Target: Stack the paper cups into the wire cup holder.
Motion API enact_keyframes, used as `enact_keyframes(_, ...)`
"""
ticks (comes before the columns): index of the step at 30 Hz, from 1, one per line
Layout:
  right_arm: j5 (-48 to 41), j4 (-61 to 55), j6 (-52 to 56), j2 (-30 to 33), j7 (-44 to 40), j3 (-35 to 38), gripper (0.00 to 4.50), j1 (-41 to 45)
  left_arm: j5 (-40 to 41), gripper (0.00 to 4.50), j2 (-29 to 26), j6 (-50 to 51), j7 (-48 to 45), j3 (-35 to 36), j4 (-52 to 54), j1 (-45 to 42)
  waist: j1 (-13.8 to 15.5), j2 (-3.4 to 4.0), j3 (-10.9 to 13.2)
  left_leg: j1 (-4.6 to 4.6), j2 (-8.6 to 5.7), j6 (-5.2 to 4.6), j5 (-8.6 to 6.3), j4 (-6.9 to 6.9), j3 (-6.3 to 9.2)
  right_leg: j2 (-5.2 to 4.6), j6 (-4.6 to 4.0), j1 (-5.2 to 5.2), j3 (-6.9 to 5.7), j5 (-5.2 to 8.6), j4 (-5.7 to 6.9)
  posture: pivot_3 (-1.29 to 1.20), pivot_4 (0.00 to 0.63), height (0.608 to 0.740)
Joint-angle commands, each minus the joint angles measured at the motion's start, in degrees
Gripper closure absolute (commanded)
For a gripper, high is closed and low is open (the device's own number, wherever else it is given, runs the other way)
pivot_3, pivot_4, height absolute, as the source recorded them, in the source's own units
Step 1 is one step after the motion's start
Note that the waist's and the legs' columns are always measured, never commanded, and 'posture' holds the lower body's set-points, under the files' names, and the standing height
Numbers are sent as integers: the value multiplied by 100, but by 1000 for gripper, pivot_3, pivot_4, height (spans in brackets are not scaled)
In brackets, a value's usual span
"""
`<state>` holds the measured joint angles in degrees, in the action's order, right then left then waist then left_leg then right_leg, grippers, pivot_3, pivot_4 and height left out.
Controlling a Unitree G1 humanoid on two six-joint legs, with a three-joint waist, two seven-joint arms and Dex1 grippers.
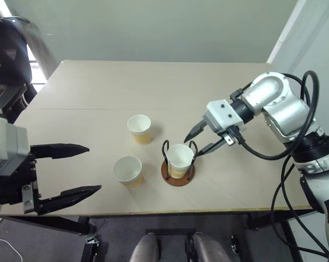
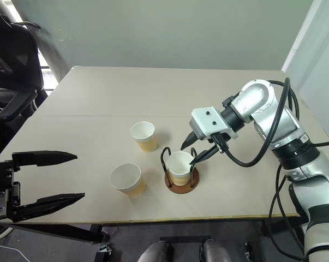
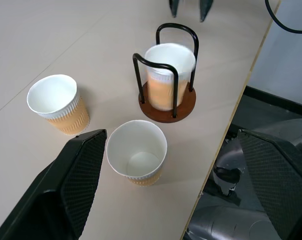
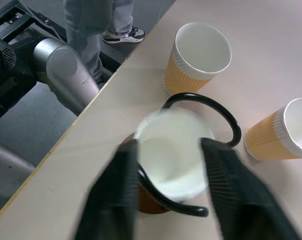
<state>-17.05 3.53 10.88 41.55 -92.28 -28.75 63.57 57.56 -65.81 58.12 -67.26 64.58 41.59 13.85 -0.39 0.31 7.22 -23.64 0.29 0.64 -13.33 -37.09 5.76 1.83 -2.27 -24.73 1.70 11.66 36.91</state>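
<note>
A paper cup [image 1: 180, 158] stands upright inside the wire cup holder [image 1: 178, 178], between its black loops, near the table's front edge. My right gripper [image 1: 192, 147] hovers just right of and above that cup's rim, open, with nothing held. A second paper cup [image 1: 139, 128] stands upright behind and to the left of the holder. The third paper cup [image 1: 127, 170] stands to the holder's left. My left gripper [image 1: 94, 168] is open and empty at the table's front left, apart from the cups.
The beige table [image 1: 153, 87] has free room at the back and on the right. Its front edge [image 1: 208, 210] runs close to the holder. A black office chair [image 2: 11, 65] stands off the left side. A person's legs [image 4: 98, 17] stand beyond the table edge.
</note>
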Motion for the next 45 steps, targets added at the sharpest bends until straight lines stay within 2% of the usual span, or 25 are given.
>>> enact_keyframes(1,36,-85,7,72,-22,258,1141,67,9,0,-114,-139,-37,-54,-87,-97,2,0,0,0,0,0,0,0,0,0,0,0,0,0,0,0,150,740)
enact_keyframes(4,102,-18,93,140,-17,494,43,158,-148,0,-220,-326,-141,-349,-208,-155,8,1,0,0,0,1,0,0,1,0,0,0,0,0,0,0,150,740)
enact_keyframes(8,159,408,259,322,283,1032,43,456,-565,0,-434,-830,-266,-1124,-417,-319,24,2,1,-6,0,3,-2,-1,1,-1,-1,-5,0,-1,-1,0,150,740)
enact_keyframes(11,232,1231,452,491,699,1555,43,959,-1060,0,-675,-1385,-252,-2112,-605,-584,41,3,2,-12,0,6,-3,-1,3,-1,-6,-17,1,-4,2,0,150,740)
enact_keyframes(15,200,1652,518,1039,650,2096,43,1094,-1626,0,-946,-2136,-491,-3370,-930,-1029,108,-2,-1,-28,-1,29,-18,4,9,-1,-11,-33,-2,-5,-1,0,150,740)
enact_keyframes(20,47,1295,863,1418,613,2472,43,922,-2047,0,-1107,-2695,-876,-4570,-1347,-1763,89,0,0,-32,-1,58,-42,8,9,1,22,-43,-5,-23,2,0,150,740)
enact_keyframes(26,-264,509,1441,1799,636,2833,43,460,-2521,0,-884,-3093,-1276,-5907,-1754,-2885,95,2,1,-32,4,46,-32,16,9,4,31,-46,-9,-24,4,0,150,740)
enact_keyframes(33,-483,-315,1982,2199,920,3232,43,-195,-3115,0,-498,-3462,-1779,-6919,-2276,-3577,106,3,1,-38,4,20,-15,5,8,3,38,-44,-7,-28,4,0,150,740)
enact_keyframes(36,-573,-548,2149,2318,1041,3327,43,-343,-3300,0,-294,-3583,-1873,-7125,-2507,-3711,106,3,1,-38,4,16,-12,5,7,3,42,-43,-8,-28,5,0,150,740)
enact_keyframes(39,-639,-724,2282,2445,1148,3398,0,-458,-3652,576,-2,-3864,-1880,-7389,-2874,-3890,108,3,1,-37,4,12,-10,4,7,3,47,-43,-8,-28,6,0,150,740)
enact_keyframes(45,-714,-936,2439,2660,1285,3484,0,-609,-4004,2671,405,-4171,-1974,-7652,-3319,-4019,108,3,0,-39,3,5,-5,2,6,3,66,-42,-6,-32,3,0,150,740)
